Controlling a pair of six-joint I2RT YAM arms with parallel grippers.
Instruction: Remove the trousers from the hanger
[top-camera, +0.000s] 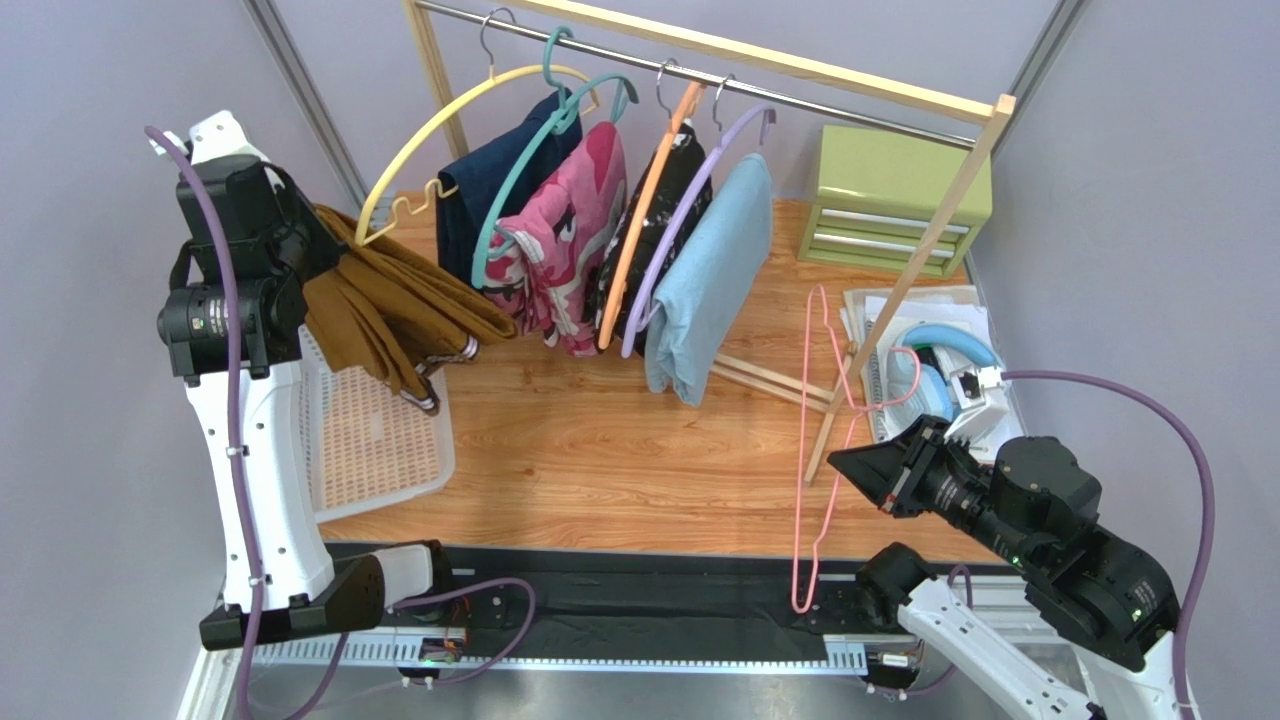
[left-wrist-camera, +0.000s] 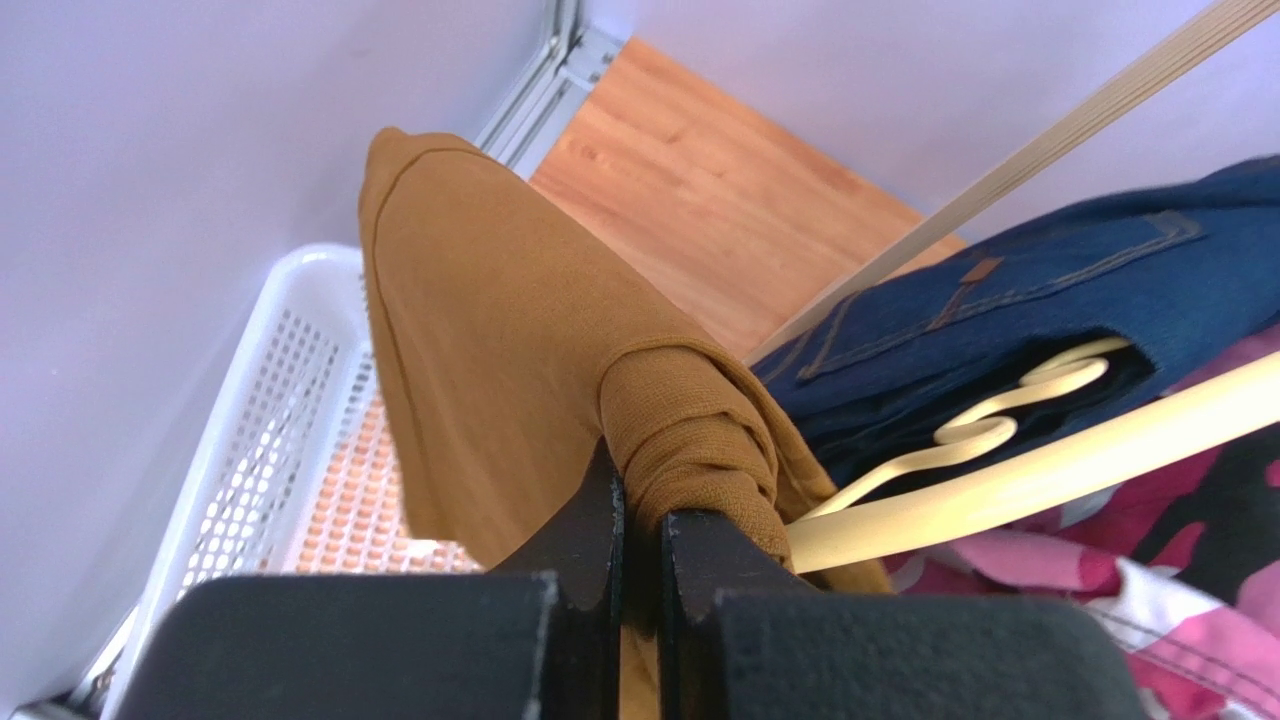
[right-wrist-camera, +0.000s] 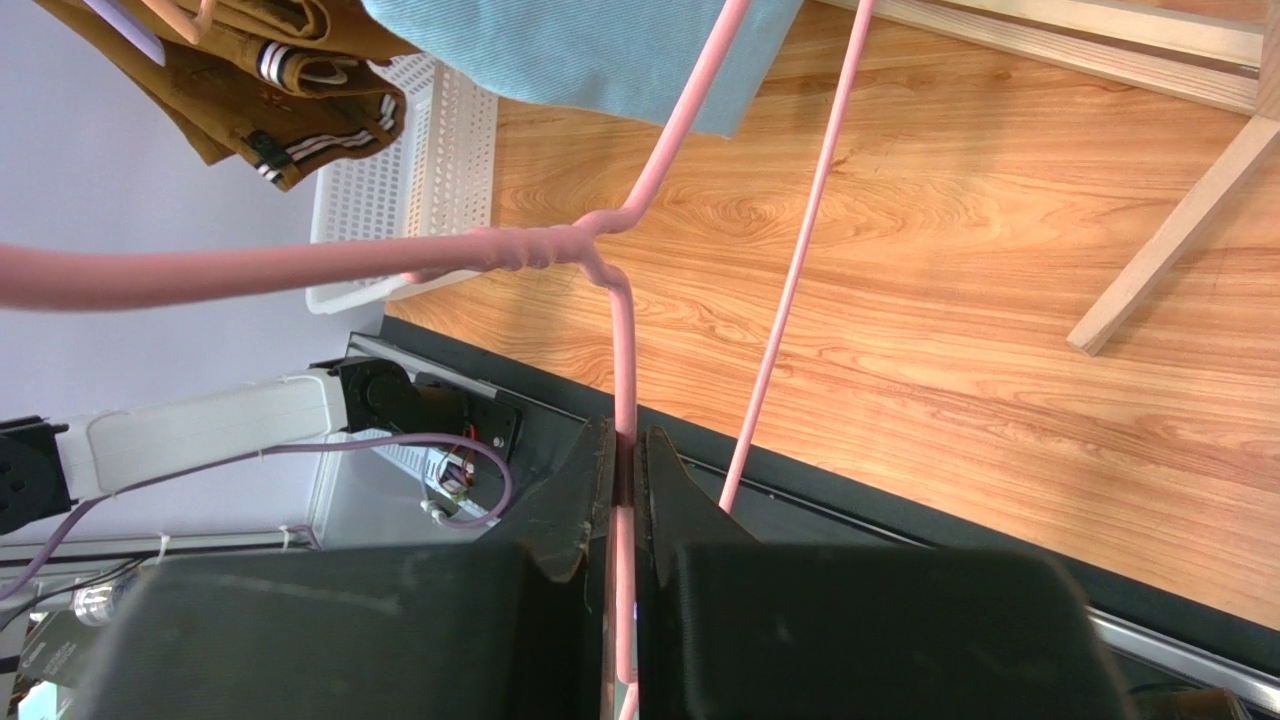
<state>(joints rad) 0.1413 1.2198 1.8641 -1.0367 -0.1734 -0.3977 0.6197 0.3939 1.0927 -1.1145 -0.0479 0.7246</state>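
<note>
The mustard-brown trousers (top-camera: 398, 308) hang bunched from my left gripper (top-camera: 319, 258) at the far left, above a white basket (top-camera: 428, 450). In the left wrist view my left gripper (left-wrist-camera: 643, 518) is shut on a fold of the trousers (left-wrist-camera: 496, 330). The thin pink hanger (top-camera: 807, 450) is bare and stands apart from the trousers at the right. My right gripper (top-camera: 851, 459) is shut on it. In the right wrist view my right gripper (right-wrist-camera: 625, 450) pinches the hanger's wire (right-wrist-camera: 301, 270); the trousers (right-wrist-camera: 226, 75) show at the upper left.
A wooden clothes rack (top-camera: 962, 105) at the back holds a navy garment (top-camera: 504, 165), a pink patterned garment (top-camera: 579, 240) and a light blue garment (top-camera: 714, 278) on coloured hangers. A green drawer unit (top-camera: 902, 195) and a cluttered white tray (top-camera: 962, 338) stand at the right.
</note>
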